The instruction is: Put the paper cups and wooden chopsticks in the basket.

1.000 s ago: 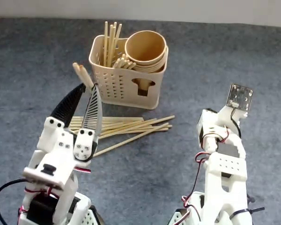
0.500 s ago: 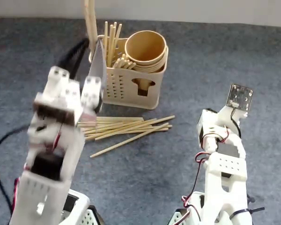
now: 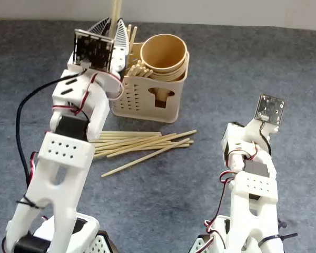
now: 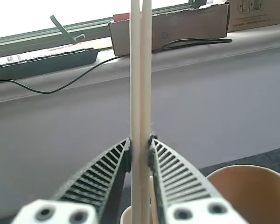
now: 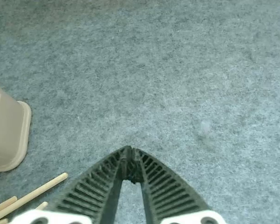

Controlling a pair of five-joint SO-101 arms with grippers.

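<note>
My left gripper point(image 3: 114, 23) is raised over the left end of the beige basket point(image 3: 142, 100), shut on a pair of wooden chopsticks point(image 3: 116, 8) held upright. The left wrist view shows the pair point(image 4: 141, 84) pinched between the jaws of the left gripper point(image 4: 140, 144), with a paper cup's rim point(image 4: 247, 186) just below. Stacked paper cups point(image 3: 163, 52) and several chopsticks point(image 3: 127, 45) stand in the basket. More chopsticks point(image 3: 142, 141) lie on the carpet in front of it. My right gripper point(image 5: 129, 161) is shut on nothing, low over bare carpet to the basket's right.
Grey carpet covers the whole table. The right arm point(image 3: 250, 174) stands at the front right, apart from the loose chopsticks. A corner of the basket point(image 5: 7, 130) and a chopstick end point(image 5: 28, 196) appear in the right wrist view. A pale wall runs behind the basket.
The left arm has carried the chopstick pair back until it is over the basket's left end. The right arm has stayed still.
</note>
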